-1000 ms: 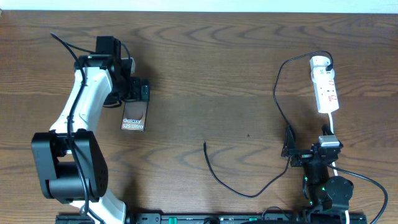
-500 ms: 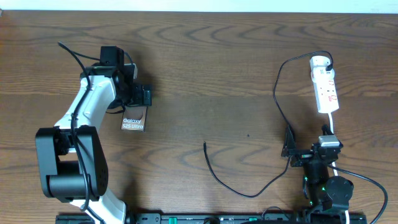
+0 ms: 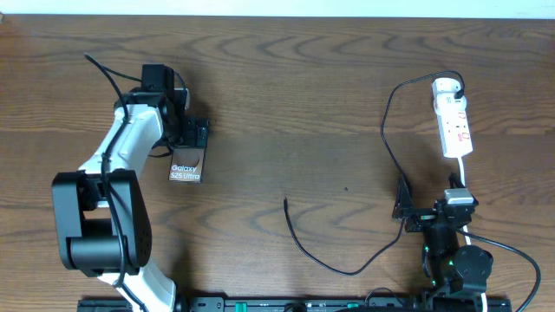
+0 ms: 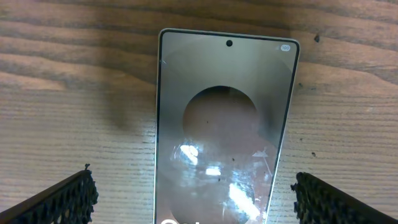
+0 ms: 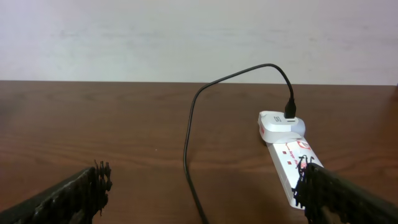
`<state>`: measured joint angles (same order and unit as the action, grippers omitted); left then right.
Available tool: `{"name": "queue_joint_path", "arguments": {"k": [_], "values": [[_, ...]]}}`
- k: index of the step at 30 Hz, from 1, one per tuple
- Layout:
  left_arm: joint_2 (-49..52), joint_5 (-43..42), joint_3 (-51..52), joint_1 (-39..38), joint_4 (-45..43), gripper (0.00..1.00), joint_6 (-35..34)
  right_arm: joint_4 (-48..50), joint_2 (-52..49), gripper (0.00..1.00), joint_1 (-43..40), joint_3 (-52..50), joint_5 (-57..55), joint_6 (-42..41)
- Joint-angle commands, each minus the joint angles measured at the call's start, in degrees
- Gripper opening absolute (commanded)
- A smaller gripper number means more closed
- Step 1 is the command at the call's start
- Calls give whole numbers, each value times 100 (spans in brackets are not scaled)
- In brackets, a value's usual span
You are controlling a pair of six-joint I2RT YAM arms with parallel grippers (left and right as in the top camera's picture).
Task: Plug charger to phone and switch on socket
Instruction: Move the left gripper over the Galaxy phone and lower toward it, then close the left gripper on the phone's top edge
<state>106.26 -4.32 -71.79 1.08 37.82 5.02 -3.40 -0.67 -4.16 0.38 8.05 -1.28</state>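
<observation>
The phone lies flat on the wooden table at the left, its white lettering toward the near end. My left gripper hangs over its far end. In the left wrist view the glossy phone fills the middle and the left gripper is open, one finger on each side and clear of the edges. The charger runs from the socket in a long loop; its free tip rests mid-table. My right gripper is open just short of the socket, with the charger cable between its fingers' line of sight.
The socket's white cord runs from its near end down past the right arm. The right arm's base stands at the front edge. A pale wall rises behind the table's far edge.
My left arm has come down a little over the phone's far end. The phone, charger, socket and right arm have not moved.
</observation>
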Motion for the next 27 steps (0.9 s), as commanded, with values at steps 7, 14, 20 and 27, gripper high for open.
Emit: {"name": "queue_joint_path", "arguments": {"k": [7,14,20,27], "values": [[92,-271,13,17,-160,98,186,-26,28,99,9,-7,-2,-83],[92,-273,72,17,-175,98,186,-24,28,99,9,-7,-2,-83],[92,-271,411,17,-455,98,186,-24,28,99,9,-7,-2,-83],[92,-273,431,17,-597,98,186,-24,28,99,9,-7,-2,-83]]}}
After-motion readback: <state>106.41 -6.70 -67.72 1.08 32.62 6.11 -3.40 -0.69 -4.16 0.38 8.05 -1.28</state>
